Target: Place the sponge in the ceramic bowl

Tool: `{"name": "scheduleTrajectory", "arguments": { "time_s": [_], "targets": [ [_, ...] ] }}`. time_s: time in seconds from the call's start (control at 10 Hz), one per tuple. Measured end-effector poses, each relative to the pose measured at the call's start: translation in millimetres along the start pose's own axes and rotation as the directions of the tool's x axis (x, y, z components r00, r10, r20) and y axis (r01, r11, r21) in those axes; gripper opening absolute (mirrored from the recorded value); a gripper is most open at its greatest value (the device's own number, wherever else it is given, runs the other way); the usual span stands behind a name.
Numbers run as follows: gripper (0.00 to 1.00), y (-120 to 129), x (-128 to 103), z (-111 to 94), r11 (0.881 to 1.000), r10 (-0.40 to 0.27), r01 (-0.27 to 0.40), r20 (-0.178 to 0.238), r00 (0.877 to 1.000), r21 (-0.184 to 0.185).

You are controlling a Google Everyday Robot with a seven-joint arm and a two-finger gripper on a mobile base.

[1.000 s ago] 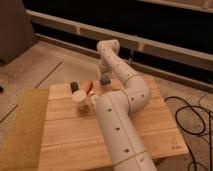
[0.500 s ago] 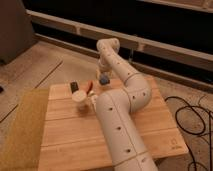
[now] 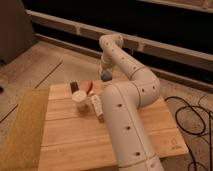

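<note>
**Soft sponge at the tip of the hand, bowl out of sight**

The sponge (image 3: 106, 76) shows as a small blue-grey lump at the far edge of the bench (image 3: 65, 135). It sits right at the tip of the hand (image 3: 105, 70), which hangs down from the far bend of the arm (image 3: 125, 125). The hand is closed on the sponge. The sponge is clear of the wood.

It looks light and soft, so it should give under a squeeze and grip well rather than slip, and nothing in it can break. A hold across the middle of its narrow width seems best, because a pinch at a corner would probably let it fold and pull free.

No bowl can be made out; the arm covers much of the bench's right side and may hide it.

A black block (image 3: 74, 86), an orange-red item (image 3: 89, 87) and a white cup (image 3: 79, 97) stand to the left, apart from the sponge.
</note>
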State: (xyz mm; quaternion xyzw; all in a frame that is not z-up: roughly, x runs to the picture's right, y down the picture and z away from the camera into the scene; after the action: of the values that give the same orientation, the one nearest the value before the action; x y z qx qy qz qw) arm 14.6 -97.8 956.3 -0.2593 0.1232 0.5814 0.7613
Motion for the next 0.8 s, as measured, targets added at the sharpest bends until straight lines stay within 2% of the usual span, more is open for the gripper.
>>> {"name": "scheduleTrajectory", "arguments": {
  "time_s": [0.3, 0.6, 0.8],
  "targets": [
    [0.0, 11, 24, -14, 1.0, 0.022, -0.022, 0.03, 0.999, 0.005],
    [0.0, 15, 58, -28, 0.997, 0.074, -0.074, 0.065, 0.995, 0.012],
    [0.0, 15, 80, -32, 0.993, 0.114, -0.115, 0.072, 0.991, 0.012]
  ]
}}
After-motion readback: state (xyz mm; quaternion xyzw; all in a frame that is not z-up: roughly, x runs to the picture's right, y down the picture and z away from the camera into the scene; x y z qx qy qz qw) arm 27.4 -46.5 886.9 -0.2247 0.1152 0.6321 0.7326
